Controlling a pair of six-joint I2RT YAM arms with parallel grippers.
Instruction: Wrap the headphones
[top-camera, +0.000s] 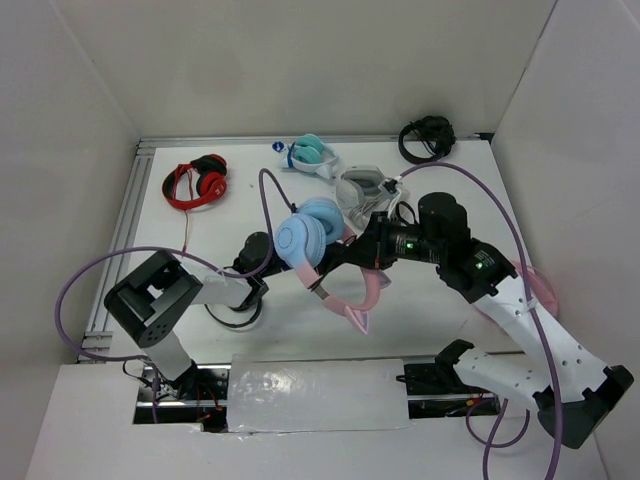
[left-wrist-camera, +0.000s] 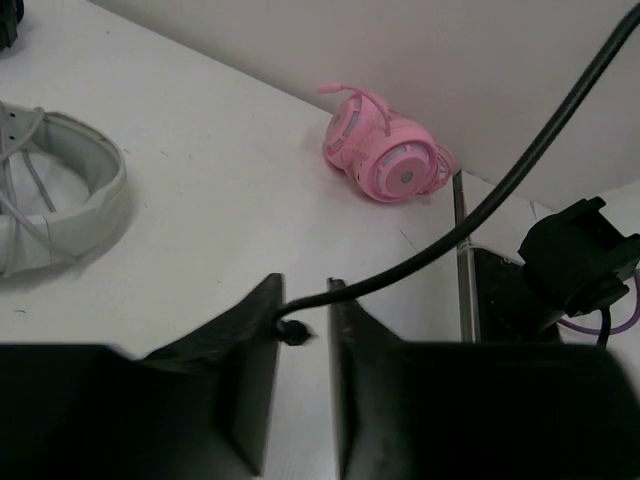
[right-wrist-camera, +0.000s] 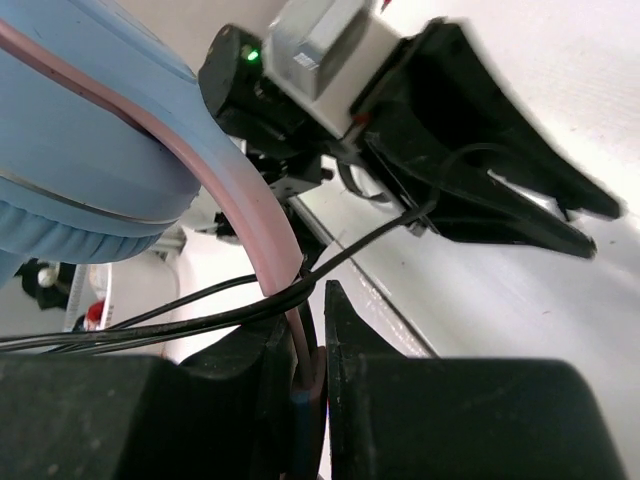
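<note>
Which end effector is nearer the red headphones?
Left. The left end effector sits right of the red headphones, toward the near edge; the right end effector, clamped on the pink headband, is higher up, above it.

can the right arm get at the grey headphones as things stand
Probably not yet: the right gripper is shut on the headphones by the headband, so it is occupied. The grey headphones lie close beyond it, nothing between, so reach looks fine.
</note>
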